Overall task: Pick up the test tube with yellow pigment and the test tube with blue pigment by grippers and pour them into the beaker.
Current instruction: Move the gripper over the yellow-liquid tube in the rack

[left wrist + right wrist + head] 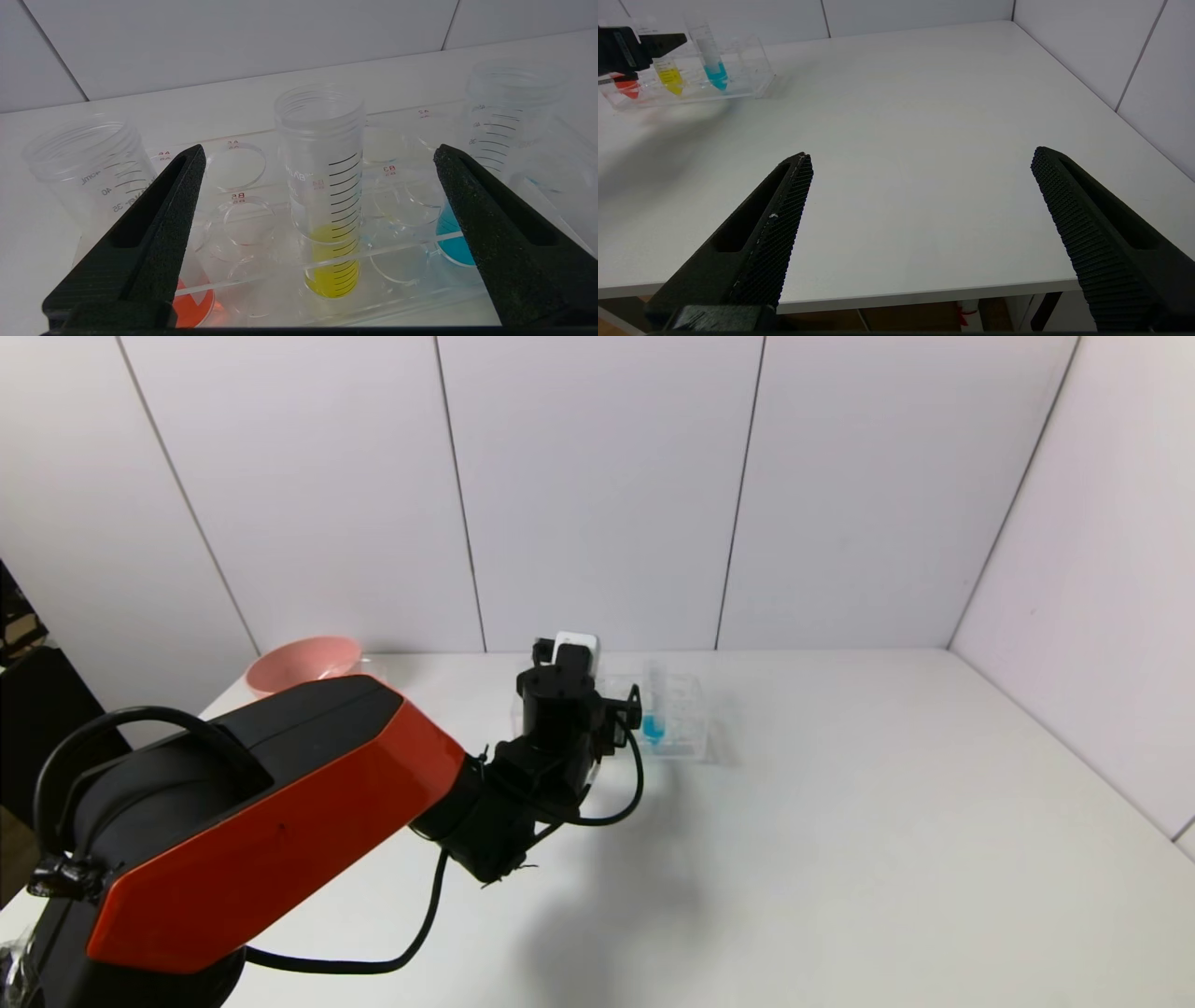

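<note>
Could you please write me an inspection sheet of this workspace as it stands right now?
Surface: white table, bare in front of the rig.
Job's things: yellow test tube and blue test tube upright in the clear rack; beaker not identifiable.
Clutter: red-liquid tube in the same rack; pink bowl at the table's far left.
Grippers: left gripper open, its fingers either side of the yellow tube, not touching; right gripper open and empty, raised at the near table edge.
Cables: black cable loops off the left arm.
Surroundings: white panel walls.
</note>
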